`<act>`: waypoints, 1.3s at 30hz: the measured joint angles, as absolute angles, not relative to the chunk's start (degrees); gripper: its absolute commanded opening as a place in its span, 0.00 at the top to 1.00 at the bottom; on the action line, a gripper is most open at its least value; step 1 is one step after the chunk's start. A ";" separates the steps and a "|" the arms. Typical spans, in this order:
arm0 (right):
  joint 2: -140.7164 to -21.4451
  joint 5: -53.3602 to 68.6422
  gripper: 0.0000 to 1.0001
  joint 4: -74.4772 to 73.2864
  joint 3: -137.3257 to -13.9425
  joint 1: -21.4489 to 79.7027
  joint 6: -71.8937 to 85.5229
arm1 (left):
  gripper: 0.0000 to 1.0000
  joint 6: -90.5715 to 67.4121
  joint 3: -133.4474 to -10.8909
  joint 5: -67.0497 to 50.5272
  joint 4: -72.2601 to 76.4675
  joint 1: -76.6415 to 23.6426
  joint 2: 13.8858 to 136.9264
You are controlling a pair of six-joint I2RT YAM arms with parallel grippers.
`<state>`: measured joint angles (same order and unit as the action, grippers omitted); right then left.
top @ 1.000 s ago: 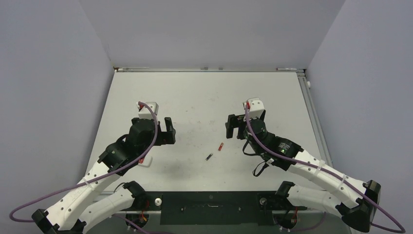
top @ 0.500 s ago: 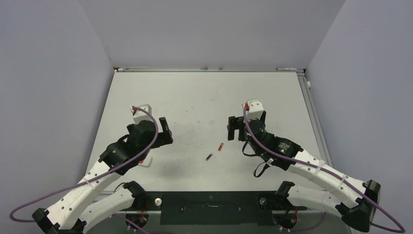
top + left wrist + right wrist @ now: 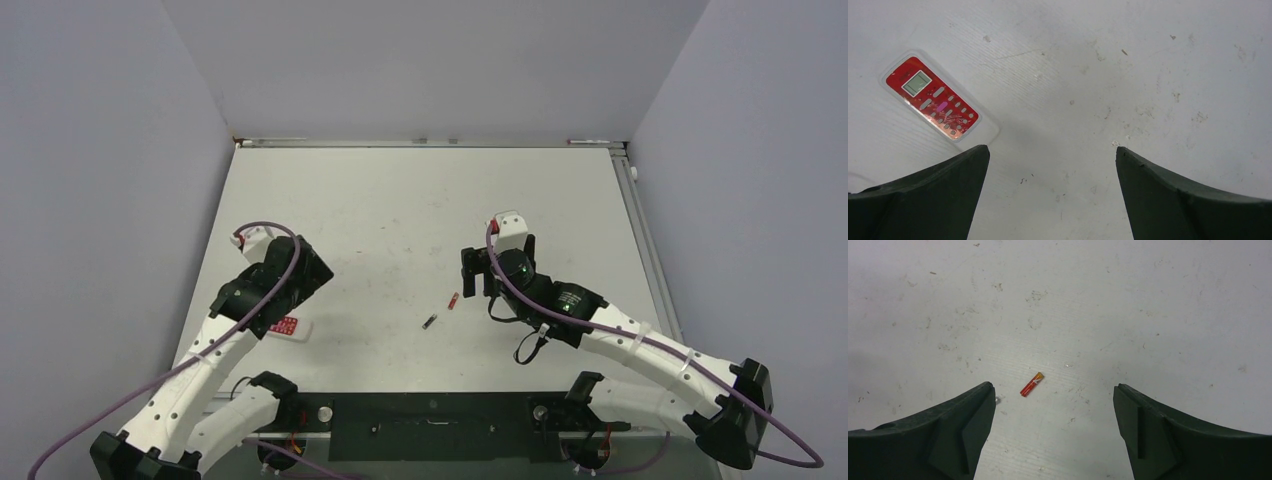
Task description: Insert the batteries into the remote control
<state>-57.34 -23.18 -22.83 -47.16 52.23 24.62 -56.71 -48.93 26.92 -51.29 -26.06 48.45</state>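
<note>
The remote control lies red face up at the table's left, its screen and buttons clear in the left wrist view. My left gripper hangs over the table just beyond the remote, open and empty. The reddish battery and the dark battery lie loose near the table's middle. My right gripper is open and empty just right of them. The reddish battery lies ahead between its fingers. Only the dark battery's pale end peeks past the left finger.
The white table is scuffed and speckled, with grey walls on three sides. A black rail with the arm bases runs along the near edge.
My left arm has swung left and back, uncovering the remote control. My right gripper has moved slightly lower, closer to the batteries. The batteries have not moved.
</note>
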 measured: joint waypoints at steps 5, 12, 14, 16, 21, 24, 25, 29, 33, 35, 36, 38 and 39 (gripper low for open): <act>-57.87 -22.68 0.13 -22.79 -46.68 52.23 24.82 | 0.04 -59.79 -48.73 26.68 -53.60 -23.33 53.34; -57.87 -21.91 0.13 -22.39 -45.56 52.23 25.19 | 0.04 -61.91 -48.23 26.41 -56.40 -18.70 59.22; -57.87 -21.71 0.13 -22.26 -45.39 52.23 25.26 | 0.04 -62.02 -47.33 26.06 -56.40 -17.17 59.57; -57.87 -21.58 0.13 -21.85 -45.01 52.23 25.39 | 0.04 -62.04 -45.95 25.34 -56.38 -15.53 59.61; -57.87 -21.39 0.13 -21.50 -44.42 52.23 25.41 | 0.04 -61.82 -43.31 23.24 -56.34 -11.81 59.79; -57.87 -21.15 0.14 -21.32 -44.21 52.23 25.41 | 0.04 -61.65 -41.91 21.98 -56.16 -9.54 59.81; -57.87 -21.08 0.13 -21.23 -44.16 52.23 25.41 | 0.04 -61.58 -41.47 21.58 -56.14 -8.82 59.86; -57.91 -20.53 0.13 -20.99 -44.10 52.23 25.41 | 0.04 -61.23 -40.62 19.55 -55.81 -6.00 60.86; -57.91 -20.16 0.13 -20.51 -44.01 52.23 25.39 | 0.04 -61.25 -40.21 17.58 -54.98 -3.88 62.87; -57.91 -20.03 0.13 -20.23 -44.01 52.23 25.39 | 0.04 -61.28 -40.03 16.73 -54.50 -3.22 63.72; -57.91 -20.01 0.13 -20.16 -44.01 52.23 25.41 | 0.04 -61.32 -39.97 16.36 -54.13 -2.96 64.10; -57.91 -19.90 0.13 -20.16 -44.01 52.23 25.39 | 0.04 -61.52 -39.90 15.66 -53.67 -2.42 65.08; -57.91 -19.88 0.13 -20.16 -44.01 52.23 25.39 | 0.04 -61.65 -39.90 15.46 -53.54 -2.07 65.76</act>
